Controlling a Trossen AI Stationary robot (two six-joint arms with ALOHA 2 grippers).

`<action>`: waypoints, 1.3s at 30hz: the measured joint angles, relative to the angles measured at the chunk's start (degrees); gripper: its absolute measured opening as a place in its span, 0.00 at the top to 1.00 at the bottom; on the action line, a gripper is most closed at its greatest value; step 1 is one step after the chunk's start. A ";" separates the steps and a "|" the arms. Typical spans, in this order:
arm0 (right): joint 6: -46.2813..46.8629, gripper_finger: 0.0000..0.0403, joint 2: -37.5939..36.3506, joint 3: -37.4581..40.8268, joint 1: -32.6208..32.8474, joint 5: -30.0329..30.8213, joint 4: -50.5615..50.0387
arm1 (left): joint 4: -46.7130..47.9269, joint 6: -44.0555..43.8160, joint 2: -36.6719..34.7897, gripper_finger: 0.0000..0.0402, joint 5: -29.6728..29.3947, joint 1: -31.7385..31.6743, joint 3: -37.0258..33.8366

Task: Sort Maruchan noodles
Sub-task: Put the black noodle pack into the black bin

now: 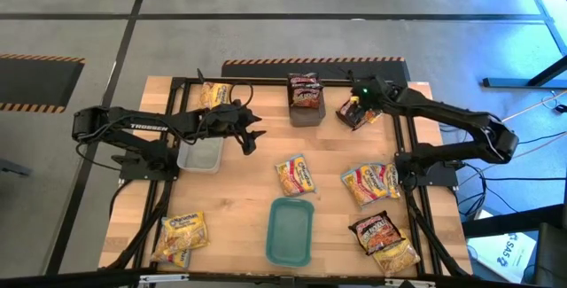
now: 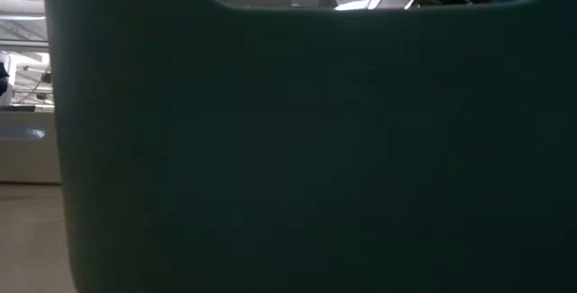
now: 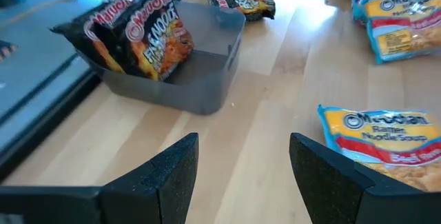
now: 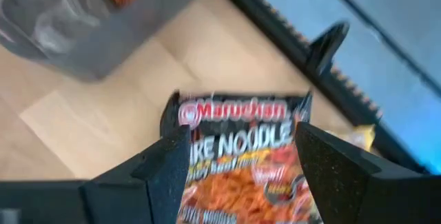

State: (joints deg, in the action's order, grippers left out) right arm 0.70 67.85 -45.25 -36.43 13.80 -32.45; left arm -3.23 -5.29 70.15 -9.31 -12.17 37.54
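High view, sort partly done. Grey tub (image 1: 306, 102) at the counter's (image 1: 239, 199) far edge already holds dark packets (image 1: 305, 91); left wrist view shows two or three standing in it.

Right hand (image 1: 357, 112) just beside that tub, fingers part open above another dark packet (image 4: 238, 156). Right wrist view has the "Maruchan" print on a packet lying on the counter below the open pads, tub ahead and a little to one side. Judged: not yet picked up.

Left hand (image 1: 252, 136) empty, fingers well apart, hovering over the counter. Clear tub (image 1: 200, 154) close behind it looks empty. Yellow packet (image 1: 295, 174) lies just ahead of it, another yellow one (image 1: 215, 93) off to its side by the far rail.

Also loose: pale packets (image 1: 371, 182) near the right arm's base, a dark one (image 1: 376, 230) with a yellow one (image 1: 397, 254) under it at the near right corner, yellow pair (image 1: 182, 234) near left. Teal tray (image 1: 291, 230) empty.

Roughly a third sorted; yellow and pale not started. Low view blocked by the tray wall.
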 joint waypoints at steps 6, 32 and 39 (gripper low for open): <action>4.00 0.39 0.00 3.65 -0.34 -3.59 -0.51 | 0.08 -1.75 0.00 0.45 1.34 2.41 0.00; 6.97 0.39 8.29 12.19 2.16 -11.28 10.21 | -0.39 -5.11 0.02 0.45 -3.75 8.99 0.00; 11.24 0.39 8.36 12.21 9.38 -11.73 9.63 | -0.84 -5.11 0.02 0.45 -4.96 8.94 0.00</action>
State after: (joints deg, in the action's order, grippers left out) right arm 11.94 76.22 -33.04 -27.05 2.07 -22.82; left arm -4.08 -10.39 70.17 -14.27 -3.22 37.54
